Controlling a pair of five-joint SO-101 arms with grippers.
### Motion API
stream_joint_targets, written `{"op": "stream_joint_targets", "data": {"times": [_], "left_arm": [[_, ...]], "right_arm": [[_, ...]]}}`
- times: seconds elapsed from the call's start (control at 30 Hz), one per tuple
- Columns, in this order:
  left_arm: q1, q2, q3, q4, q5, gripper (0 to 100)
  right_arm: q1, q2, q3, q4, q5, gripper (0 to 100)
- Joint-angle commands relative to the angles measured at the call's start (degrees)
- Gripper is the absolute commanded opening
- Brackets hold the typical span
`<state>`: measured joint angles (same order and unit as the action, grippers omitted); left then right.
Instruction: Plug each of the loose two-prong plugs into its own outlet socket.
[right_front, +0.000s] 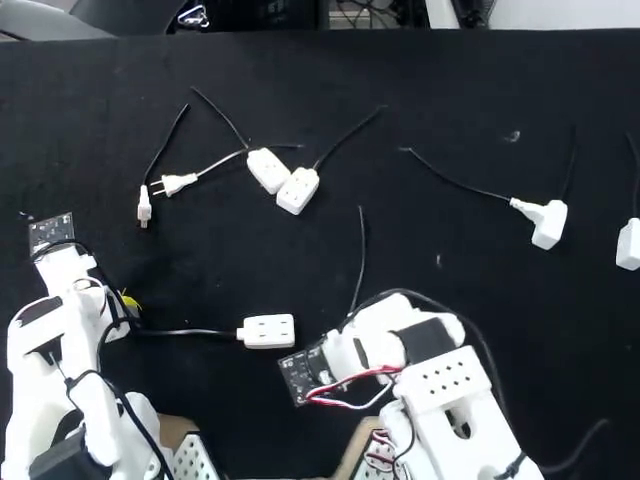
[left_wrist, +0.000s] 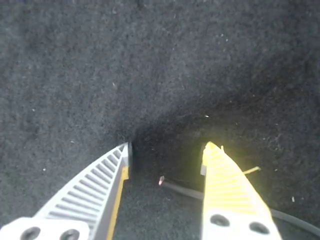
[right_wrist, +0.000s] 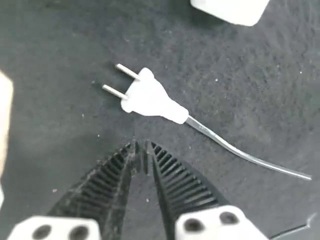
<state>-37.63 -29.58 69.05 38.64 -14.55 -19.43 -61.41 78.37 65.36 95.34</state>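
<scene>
Left gripper (left_wrist: 168, 147) is hovering low over the black table (left_wrist: 150, 60), near left. Its jaws are standing wide, with a cord's end between them. A black cord (left_wrist: 182, 191) is passing under the yellow finger (left_wrist: 225, 185).

Right gripper (right_wrist: 143, 146) is sitting near centre, jaws narrow, tips almost meeting, gripping nothing. A plug (right_wrist: 147, 97) is lying flat just ahead of the tips, apart from them, both prongs pointing away from its lead (right_wrist: 240, 150). A white block (right_wrist: 230, 9) is lying past the plug, cut by the frame edge.

From above, the near outlet (right_front: 269, 330) is lying between the left arm (right_front: 50, 340) and the right arm (right_front: 440, 385), its cord trailing left.

Farther back, left of centre, a far outlet (right_front: 268, 169) is touching a second outlet (right_front: 297, 190). Left of those, a long plug (right_front: 180, 184) and a small plug (right_front: 144, 207) are lying loose, near each other.

Far right, well apart from the rest, a plug (right_front: 548, 223) is sitting in an outlet, a black cord running from each. A white piece (right_front: 628, 245) is sitting at the right edge.
</scene>
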Motion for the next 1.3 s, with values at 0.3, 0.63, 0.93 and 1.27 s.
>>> {"op": "stream_joint_targets", "data": {"times": [0.3, 0.63, 0.93, 1.27], "left_arm": [[-1.54, 0.09, 0.13, -2.46, 0.79, 23], [-1.80, 0.09, 0.13, -2.37, 0.79, 23], [-1.63, 0.09, 0.13, -2.37, 0.79, 23], [-1.63, 0.09, 0.13, -2.37, 0.79, 23]], "right_arm": [[-4.92, -0.40, 5.76, -12.40, -7.56, 28.4], [-6.59, -0.57, 4.26, -9.14, -0.62, 28.2], [-6.15, -0.40, -5.05, 3.25, 5.71, 27.1], [-7.30, -0.40, 5.76, -8.44, 5.71, 19.8]]}}
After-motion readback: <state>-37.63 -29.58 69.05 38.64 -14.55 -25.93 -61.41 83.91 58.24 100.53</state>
